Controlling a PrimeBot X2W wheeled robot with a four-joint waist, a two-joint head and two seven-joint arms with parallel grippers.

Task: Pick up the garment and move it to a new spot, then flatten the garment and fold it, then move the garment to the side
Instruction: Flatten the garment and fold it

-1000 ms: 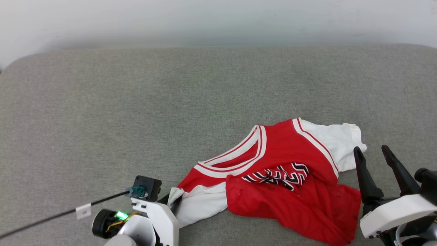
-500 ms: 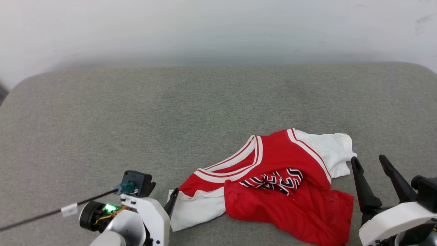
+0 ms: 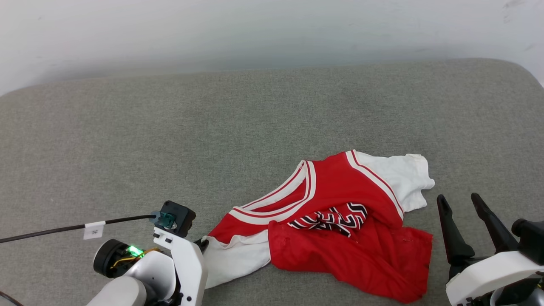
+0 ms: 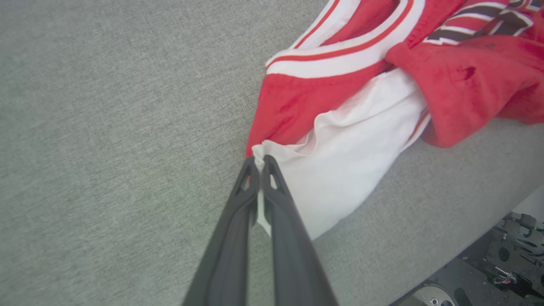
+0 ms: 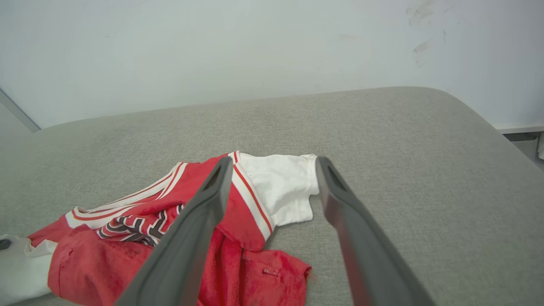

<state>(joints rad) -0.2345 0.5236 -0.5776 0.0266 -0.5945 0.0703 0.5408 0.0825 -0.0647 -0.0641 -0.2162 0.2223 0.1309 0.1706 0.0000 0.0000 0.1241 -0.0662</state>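
left gripper (image 4: 257, 162) slim dark fingers pinched together on the white sleeve hem, right gripper (image 3: 458, 198) fingers spread wide just beside the garment (image 3: 340, 244), crumpled red knit with striped trim, lying on a coarse grey woven cushion (image 3: 212, 127) with rounded corners, smooth pale wall (image 3: 255, 29) beyond
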